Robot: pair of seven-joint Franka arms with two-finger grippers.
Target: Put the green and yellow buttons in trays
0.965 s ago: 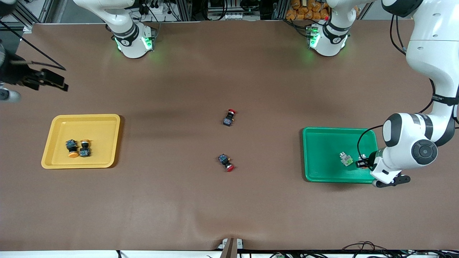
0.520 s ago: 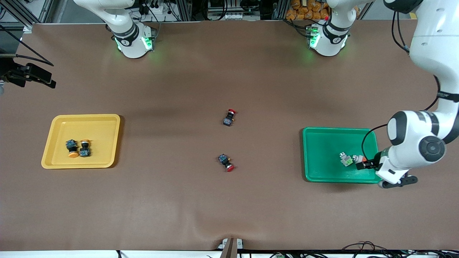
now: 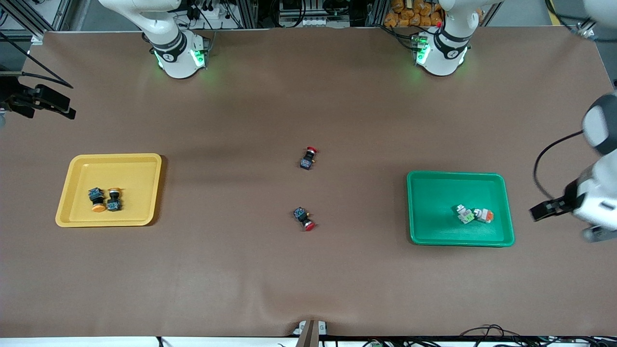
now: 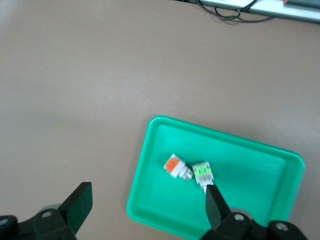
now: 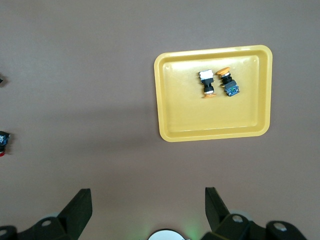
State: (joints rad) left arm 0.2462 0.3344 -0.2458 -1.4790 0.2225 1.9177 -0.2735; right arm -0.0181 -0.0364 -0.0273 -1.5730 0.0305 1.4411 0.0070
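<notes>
Left pincer (image 4: 145, 212) hangs wide open and empty over the shallow green plastic tray (image 3: 434, 236); right pincer (image 5: 145, 210), equally open and empty, waits above the brown table (image 3: 308, 270)

The left arm (image 3: 597, 193) is blurred and cut off at the front view's 3 o'clock edge, so its upper links cannot be followed. The right gripper (image 3: 36, 102) is clipped at 9 o'clock there, its fingers too dark to read. In the right wrist view, two small buttons (image 5: 2, 141) at 9 o'clock are cropped by the edge. The markings on the white-bodied buttons (image 4: 189, 171) in the green tray (image 4: 250, 155) are too small to read.
</notes>
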